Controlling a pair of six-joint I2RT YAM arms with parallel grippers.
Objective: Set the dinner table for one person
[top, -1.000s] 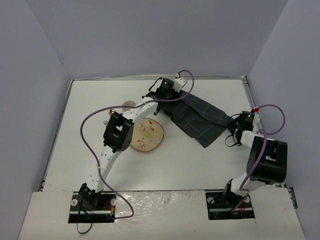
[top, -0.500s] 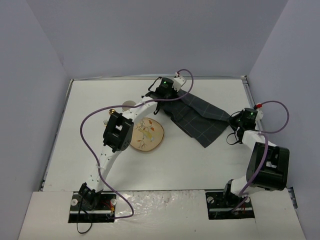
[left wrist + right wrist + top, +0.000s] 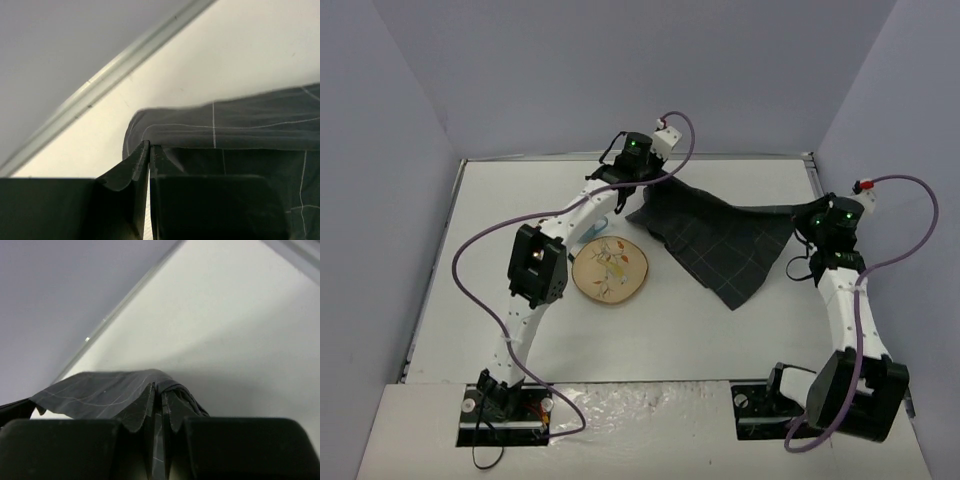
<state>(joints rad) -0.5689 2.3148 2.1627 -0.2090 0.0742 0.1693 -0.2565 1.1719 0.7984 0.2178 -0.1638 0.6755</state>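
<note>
A dark grey checked cloth (image 3: 720, 240) is stretched between my two grippers over the back right of the white dinner table (image 3: 500, 210). My left gripper (image 3: 653, 168) is shut on the cloth's back left corner, and its near tip hangs down onto the table. In the left wrist view the jaws (image 3: 149, 146) pinch a folded edge of the cloth (image 3: 240, 130). My right gripper (image 3: 802, 222) is shut on the right corner. In the right wrist view the gripper (image 3: 159, 390) has cloth (image 3: 100, 392) bunched between the fingers.
A round tan plate (image 3: 610, 272) with a leaf pattern lies left of the cloth, under the left arm. A small bluish object (image 3: 603, 224) shows beside the left arm, mostly hidden. The table's metal rim (image 3: 740, 155) and grey walls close the back and sides.
Both grippers have lifted, the left also moving a little to the back left and the right going straight up. The crumpled cloth is now pulled wide between them.
</note>
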